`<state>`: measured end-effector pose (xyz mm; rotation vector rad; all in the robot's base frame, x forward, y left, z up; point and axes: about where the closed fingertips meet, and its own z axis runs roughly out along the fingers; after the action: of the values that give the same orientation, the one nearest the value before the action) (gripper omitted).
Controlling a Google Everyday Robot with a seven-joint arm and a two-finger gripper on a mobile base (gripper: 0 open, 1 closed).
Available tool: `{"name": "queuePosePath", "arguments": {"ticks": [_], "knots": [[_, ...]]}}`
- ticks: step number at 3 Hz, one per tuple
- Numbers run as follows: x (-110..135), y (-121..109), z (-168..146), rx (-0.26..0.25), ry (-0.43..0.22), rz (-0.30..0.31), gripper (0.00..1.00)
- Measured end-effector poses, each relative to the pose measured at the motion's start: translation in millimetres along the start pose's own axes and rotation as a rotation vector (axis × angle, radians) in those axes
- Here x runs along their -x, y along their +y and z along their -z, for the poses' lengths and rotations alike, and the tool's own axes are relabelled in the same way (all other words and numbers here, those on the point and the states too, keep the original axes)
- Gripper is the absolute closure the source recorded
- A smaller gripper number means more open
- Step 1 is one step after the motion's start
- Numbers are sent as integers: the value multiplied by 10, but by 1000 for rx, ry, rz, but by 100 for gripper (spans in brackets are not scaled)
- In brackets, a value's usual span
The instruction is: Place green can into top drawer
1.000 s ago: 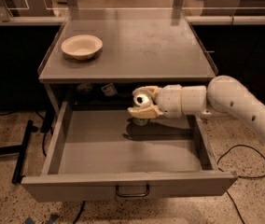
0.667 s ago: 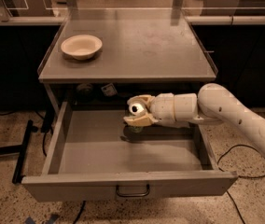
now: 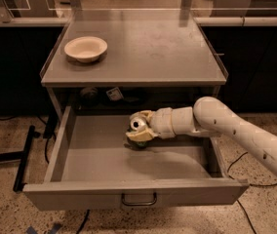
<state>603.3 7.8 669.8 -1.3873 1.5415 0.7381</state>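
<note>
The top drawer [image 3: 92,152] is pulled wide open below the tabletop, with its front panel and loop handle [image 3: 138,199] facing me. My gripper [image 3: 139,129] reaches in from the right and is inside the drawer at its middle back. It is shut on the green can [image 3: 137,125], whose silver top shows between the fingers. The can's body is mostly hidden by the gripper. The can sits low, at or just above the drawer floor; I cannot tell if it touches.
A cream round bowl [image 3: 85,48] stands on the grey tabletop [image 3: 148,48] at the back left. Dark objects [image 3: 107,95] lie in the shadowed shelf space behind the drawer. A black stand leg [image 3: 24,156] lies on the floor at left.
The gripper with the can has moved a little to the left and lower inside the drawer. The drawer and bowl have not moved.
</note>
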Motion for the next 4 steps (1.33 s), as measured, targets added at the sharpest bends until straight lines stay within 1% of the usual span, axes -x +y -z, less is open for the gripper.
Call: {"name": "queuePosePath", "arguments": {"ticks": [1, 2, 4], "knots": [[-4, -7, -17, -7, 12, -4, 81], [10, -12, -25, -7, 22, -9, 57], [24, -10, -65, 16, 36, -29, 12]]}}
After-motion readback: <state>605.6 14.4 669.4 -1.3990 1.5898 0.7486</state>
